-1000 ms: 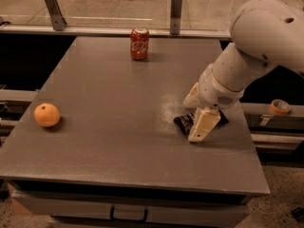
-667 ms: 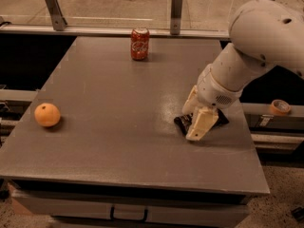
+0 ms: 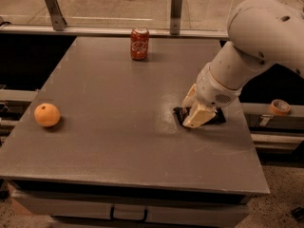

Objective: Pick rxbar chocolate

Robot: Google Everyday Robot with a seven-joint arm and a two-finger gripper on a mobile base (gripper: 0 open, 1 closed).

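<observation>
rxbar chocolate near right edge of tabletop, mostly hidden under gripper | long axis seemingly left-right, dark ends showing either side | grip state: cannot tell

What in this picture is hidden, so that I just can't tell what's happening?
- Snack bar, camera view: mostly covered by the gripper, which is down on it near the right edge of the table. Only the dark ends show, and the lettering is unreadable.
- Arm, camera view: cut off by the picture's right edge. The robot's body is out of view.
</observation>
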